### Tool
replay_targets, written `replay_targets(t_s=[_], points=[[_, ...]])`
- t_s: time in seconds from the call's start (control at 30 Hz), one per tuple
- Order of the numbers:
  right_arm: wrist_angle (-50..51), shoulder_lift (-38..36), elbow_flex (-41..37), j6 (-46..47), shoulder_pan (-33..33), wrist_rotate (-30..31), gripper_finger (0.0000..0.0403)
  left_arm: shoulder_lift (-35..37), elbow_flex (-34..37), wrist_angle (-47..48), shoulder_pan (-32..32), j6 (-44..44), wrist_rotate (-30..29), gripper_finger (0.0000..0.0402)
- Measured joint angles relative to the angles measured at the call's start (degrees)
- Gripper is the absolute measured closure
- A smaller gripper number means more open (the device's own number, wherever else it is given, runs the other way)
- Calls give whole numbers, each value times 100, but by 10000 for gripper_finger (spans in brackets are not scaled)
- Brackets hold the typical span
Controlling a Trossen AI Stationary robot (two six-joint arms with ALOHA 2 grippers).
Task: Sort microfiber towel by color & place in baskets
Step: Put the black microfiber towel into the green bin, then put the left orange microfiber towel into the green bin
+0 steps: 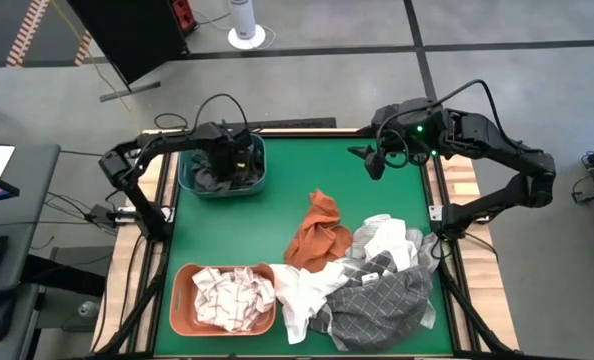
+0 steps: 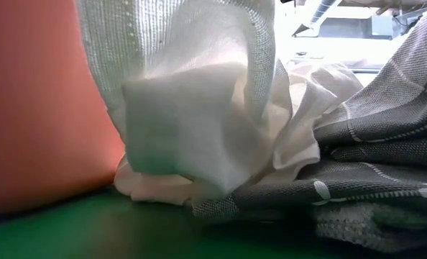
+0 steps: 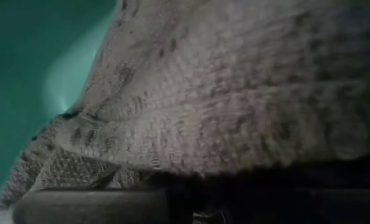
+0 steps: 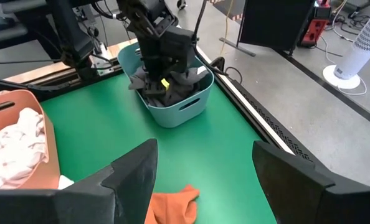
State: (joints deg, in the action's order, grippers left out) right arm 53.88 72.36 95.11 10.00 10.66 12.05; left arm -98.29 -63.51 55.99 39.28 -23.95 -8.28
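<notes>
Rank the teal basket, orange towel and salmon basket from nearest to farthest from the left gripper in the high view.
1. Teal basket, far left corner; the left gripper is inside it.
2. Orange towel, mid-table.
3. Salmon basket, near left corner.

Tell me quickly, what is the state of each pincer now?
Left pincer: down in the teal basket on the dark grey towels; open or closed cannot be told.
Right pincer: open, holding nothing.
</notes>
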Motion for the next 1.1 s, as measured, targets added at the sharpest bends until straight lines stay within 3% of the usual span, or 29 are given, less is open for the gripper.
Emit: replay_targets(t_s=[0.27, 0.7, 0.83, 1.1], points=[[12, 0, 0, -58, 0, 1, 112, 393, -371, 341, 12, 320, -109, 312], [318, 0, 0, -254, 0, 0, 112, 1297, -668, 432, -228, 591, -74, 185], [478, 0, 0, -253, 0, 1, 112, 1788, -668, 262, -393, 572, -126, 175], [440, 0, 0, -113, -3, 0, 112, 2887, -683, -517, -785, -207, -799, 174]])
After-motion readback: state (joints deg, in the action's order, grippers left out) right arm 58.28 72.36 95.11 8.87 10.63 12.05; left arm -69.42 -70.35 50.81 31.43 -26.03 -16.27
